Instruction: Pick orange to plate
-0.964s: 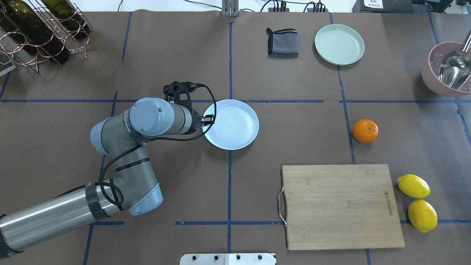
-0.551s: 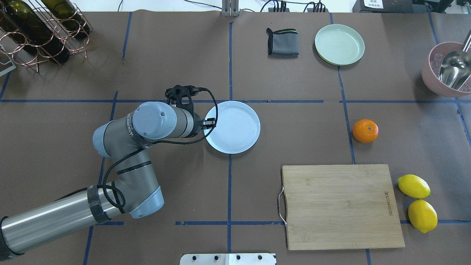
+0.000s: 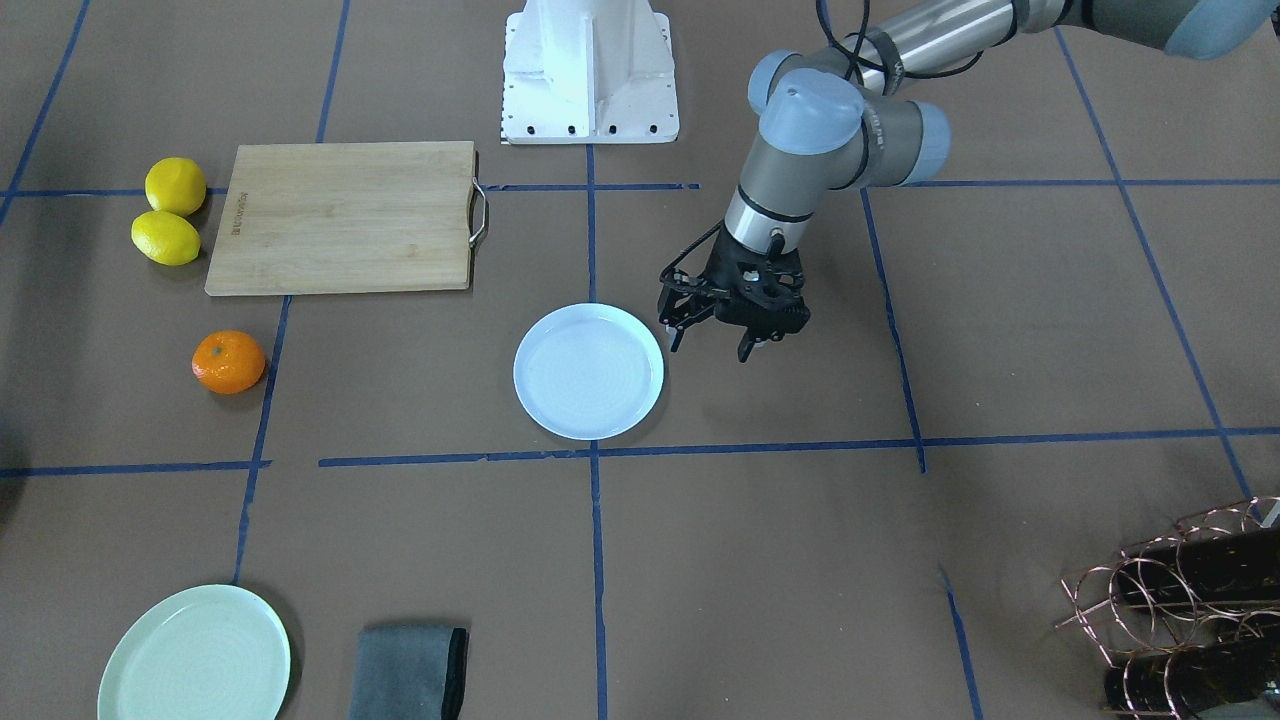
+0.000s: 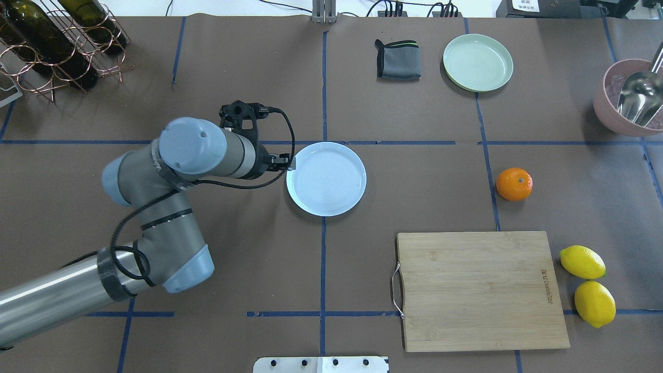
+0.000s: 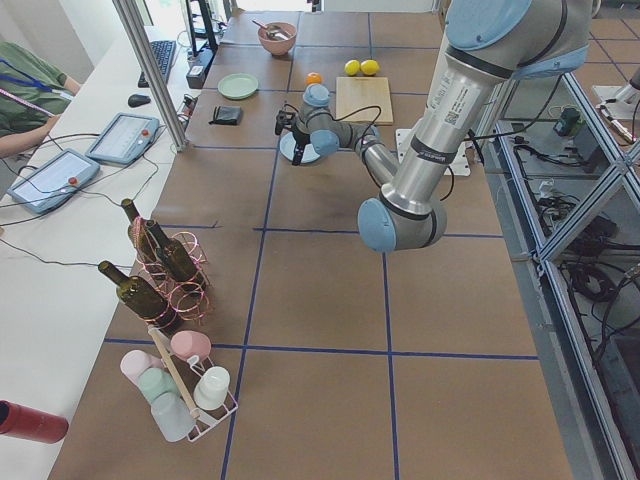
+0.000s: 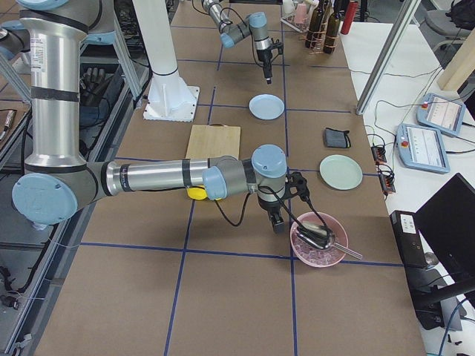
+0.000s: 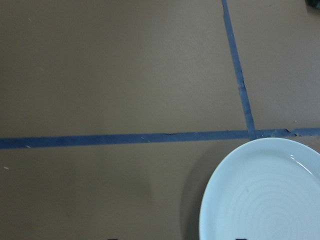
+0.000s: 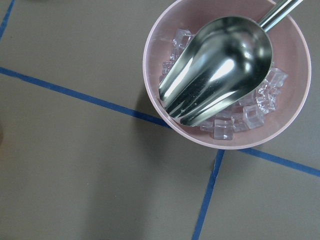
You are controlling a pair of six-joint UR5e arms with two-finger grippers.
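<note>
Across the bench (image 4: 414, 171) the left arm (image 4: 202, 155) hangs by the plate (image 4: 326, 178). The left pincer (image 3: 710, 350) is spread open and empty just beside the rim. The orange (image 4: 514, 184) sits on the bench well apart, beyond the plate's other side, near the board (image 4: 479, 290) and two lemons (image 4: 582, 261). That long reach looks like the risk to me: a low sweep could clip the plate and shove it, and a glancing touch could send the round fruit rolling. The right pincer (image 6: 277, 225) hovers by the bowl (image 8: 155, 45); its jaws stand wide open, and a stray move there might knock the scoop (image 8: 220, 65). The plate is bare, and so is the mint plate (image 4: 477, 62). The bowl holds the scoop on ice cubes (image 8: 252, 117).
</note>
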